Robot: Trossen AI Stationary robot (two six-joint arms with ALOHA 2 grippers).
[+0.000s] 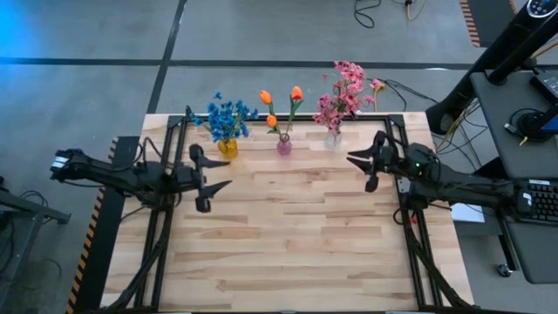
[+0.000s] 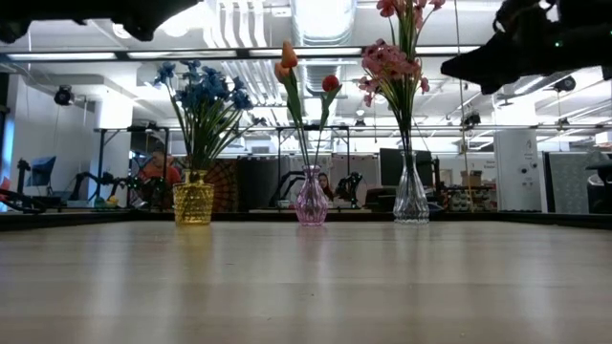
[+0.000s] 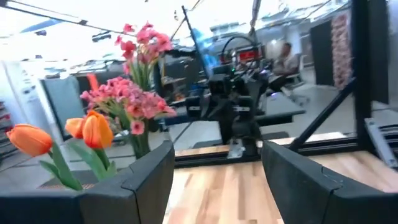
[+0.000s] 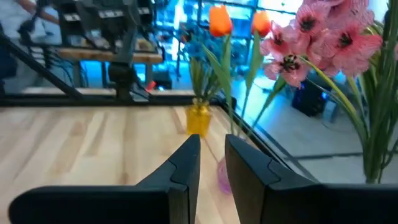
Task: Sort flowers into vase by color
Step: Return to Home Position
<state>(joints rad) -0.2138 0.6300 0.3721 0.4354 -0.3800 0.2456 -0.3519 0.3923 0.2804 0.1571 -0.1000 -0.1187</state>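
Three vases stand in a row near the table's far edge. The yellow vase (image 1: pixel 227 147) holds the blue flowers (image 1: pixel 228 115), the pink vase (image 1: pixel 284 145) holds the orange tulips (image 1: pixel 281 98), and the clear vase (image 1: pixel 333 138) holds the pink blossoms (image 1: pixel 343 92). All stems stick down into the vase necks. My left gripper (image 1: pixel 214 179) hovers open near the left edge, just nearer than the yellow vase (image 2: pixel 193 198). My right gripper (image 1: pixel 357 166) hovers near the clear vase (image 2: pixel 411 196). Only a narrow gap (image 4: pixel 212 143) shows between its fingers, with nothing in it. The left gripper (image 3: pixel 217 155) is empty too.
Black frame rails (image 1: pixel 174 131) run along the table's left and right sides by the arm bases. The wooden tabletop (image 1: pixel 288 235) stretches from the vases to the near edge. A desk with a keyboard (image 1: pixel 540 201) stands off the right side.
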